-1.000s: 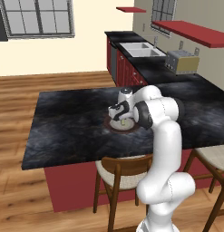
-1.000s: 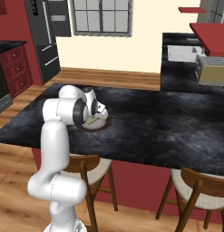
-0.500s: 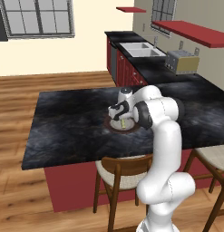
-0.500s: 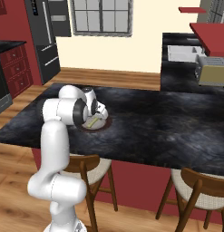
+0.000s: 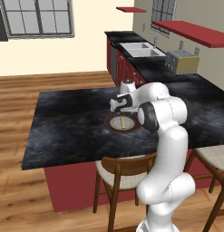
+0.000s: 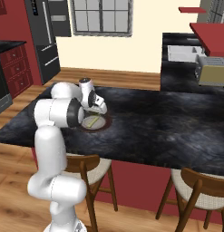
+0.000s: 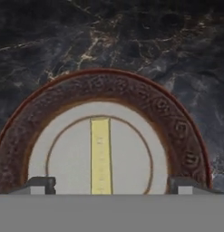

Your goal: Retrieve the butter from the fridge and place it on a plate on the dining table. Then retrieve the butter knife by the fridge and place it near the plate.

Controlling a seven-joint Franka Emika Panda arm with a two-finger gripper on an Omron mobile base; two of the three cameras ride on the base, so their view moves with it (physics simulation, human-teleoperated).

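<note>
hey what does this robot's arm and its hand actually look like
The arm is glossy white, built of rounded tubular segments with dark grey rings at the joints. No cables show, but there are small dark markings on the base. The hand is a small white block with dark trim. Its two fingertips are small, dark and squared in the hand view.

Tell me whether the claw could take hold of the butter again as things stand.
Probably yes. The claw hangs open right over the plate, one fingertip on each side of the butter, which lies flat on the plate with nothing covering it.
</note>
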